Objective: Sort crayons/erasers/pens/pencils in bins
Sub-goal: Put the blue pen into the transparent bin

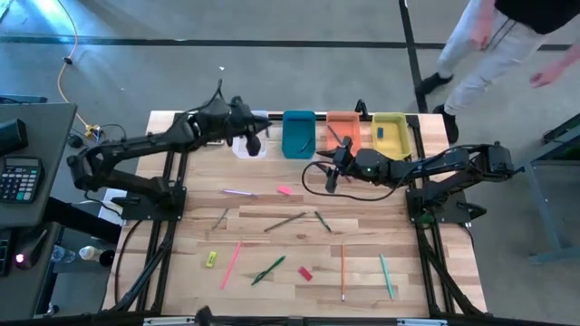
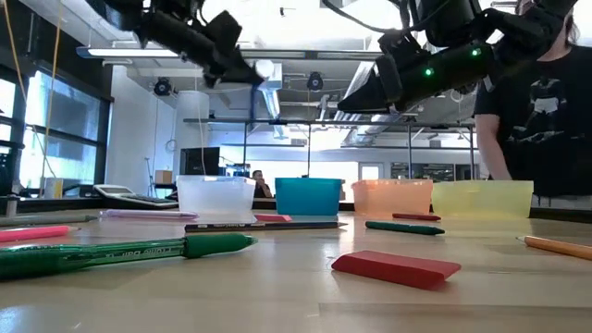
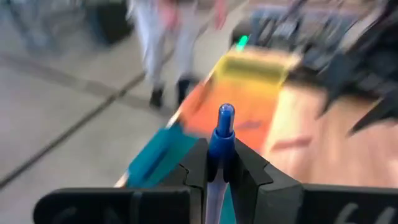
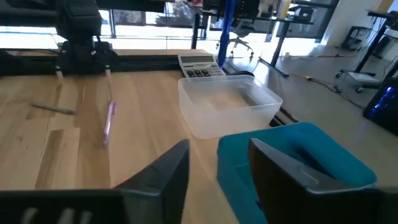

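Note:
My left gripper (image 3: 221, 163) is shut on a blue pen (image 3: 224, 121) and hangs above the clear bin (image 1: 249, 146) at the table's far edge. The blue (image 1: 298, 134), orange (image 1: 343, 132) and yellow (image 1: 391, 136) bins stand in a row to the right of the clear one. A blue eraser (image 1: 381, 133) lies in the yellow bin. My right gripper (image 1: 332, 181) hovers open, holding nothing, just in front of the blue and orange bins. On the table lie pink (image 1: 285, 190), yellow (image 1: 212, 259) and red (image 1: 305, 273) erasers, along with several pens and pencils. My left gripper pinches the pen's barrel (image 3: 216, 186) between its two fingers. The pen hangs down across the fingers, and its blue end (image 3: 225, 117) sticks out past the fingertips. The pen is lifted clear of the table, over the clear bin (image 4: 227, 106).
A purple pen (image 1: 237, 192), grey pencils (image 1: 285, 222), green pens (image 1: 268, 270), a pink stick (image 1: 231, 264) and an orange pencil (image 1: 343, 272) lie scattered on the table's middle and near half. A calculator (image 1: 18, 177) sits on a side table to the left. A person (image 1: 489, 45) stands beyond the far right corner.

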`<control>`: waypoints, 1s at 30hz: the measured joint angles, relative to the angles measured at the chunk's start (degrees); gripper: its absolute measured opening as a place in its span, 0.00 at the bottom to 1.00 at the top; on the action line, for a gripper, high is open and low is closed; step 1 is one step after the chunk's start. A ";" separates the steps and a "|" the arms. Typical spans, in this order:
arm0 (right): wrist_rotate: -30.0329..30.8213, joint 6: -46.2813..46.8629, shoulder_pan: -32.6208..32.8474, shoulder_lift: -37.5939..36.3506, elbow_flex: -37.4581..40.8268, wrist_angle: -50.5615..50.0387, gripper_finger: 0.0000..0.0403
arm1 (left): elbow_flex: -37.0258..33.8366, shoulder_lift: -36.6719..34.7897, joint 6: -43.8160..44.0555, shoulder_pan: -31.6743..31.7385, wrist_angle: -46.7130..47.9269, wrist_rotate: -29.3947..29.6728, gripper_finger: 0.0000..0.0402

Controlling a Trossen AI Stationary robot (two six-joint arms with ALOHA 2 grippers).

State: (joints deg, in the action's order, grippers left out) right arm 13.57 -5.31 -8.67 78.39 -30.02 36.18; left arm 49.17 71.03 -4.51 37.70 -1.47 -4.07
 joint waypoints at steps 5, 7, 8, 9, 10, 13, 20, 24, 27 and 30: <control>-0.05 -0.10 -0.43 0.00 0.00 -1.66 0.18 | 5.87 2.69 -2.17 4.60 14.81 4.43 0.06; -0.07 0.30 -1.13 0.00 0.00 -3.15 0.12 | 7.68 4.79 -2.15 6.56 18.55 4.27 0.06; -0.07 0.31 -1.46 0.00 0.00 -3.83 0.08 | 8.72 6.01 -2.17 7.42 20.18 3.78 0.06; -0.07 0.41 -1.78 0.00 0.02 -4.33 0.05 | 9.82 7.40 -2.17 8.32 21.78 3.26 0.06; -0.07 0.70 -1.99 0.00 0.02 -4.69 0.02 | 10.86 8.83 -2.17 9.01 23.03 2.98 0.06; -0.08 1.87 -2.33 0.00 0.02 -4.68 0.02 | 14.07 13.81 -2.17 10.48 26.28 2.81 0.06; -0.21 1.87 -2.19 0.00 0.02 -4.68 0.03 | 21.36 24.50 -2.11 12.49 30.85 1.39 0.06; -0.21 1.96 -2.19 0.00 0.02 -4.68 0.00 | 24.65 29.30 -1.71 13.94 33.41 -2.53 0.06; -0.23 2.88 -2.19 0.00 0.02 -4.68 0.01 | 25.95 32.15 -1.68 15.13 35.21 -4.30 0.06; -0.23 2.84 -2.19 0.00 0.02 -4.68 0.01 | 26.36 34.17 -1.71 16.28 36.33 -4.49 0.06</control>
State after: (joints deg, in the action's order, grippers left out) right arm 13.34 -2.47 -10.85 78.39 -30.00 31.51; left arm 75.53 105.20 -6.22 53.98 34.86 -8.56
